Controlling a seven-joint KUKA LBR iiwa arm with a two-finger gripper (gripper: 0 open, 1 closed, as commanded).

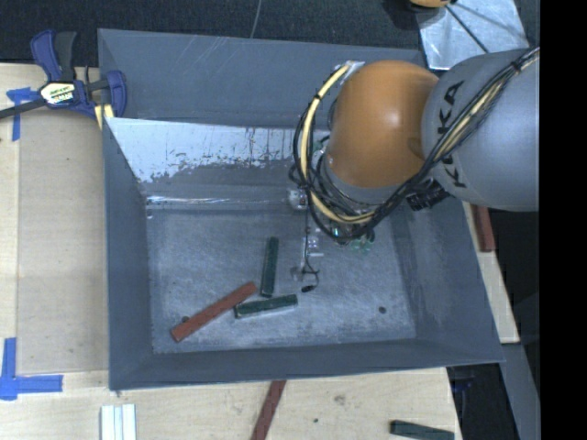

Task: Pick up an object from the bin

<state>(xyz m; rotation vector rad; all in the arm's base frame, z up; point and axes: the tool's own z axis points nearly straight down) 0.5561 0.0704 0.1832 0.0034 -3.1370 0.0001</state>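
My gripper [309, 271] hangs below the arm's orange cover, low over the middle of the bin floor. Just to its left stands a dark green stick [270, 266], lying nearly lengthwise toward the back wall. A second dark green stick [265, 307] lies across the floor just below and left of the gripper, its right end close to the gripper's tip. A red-brown stick [213, 312] lies slanted further left, its upper end touching the green ones. Nothing shows held in the gripper.
The arm reaches in from the right and covers the bin's back right part. The bin's sloped walls surround the floor on all sides. Bare floor lies to the right of the gripper and at the far left.
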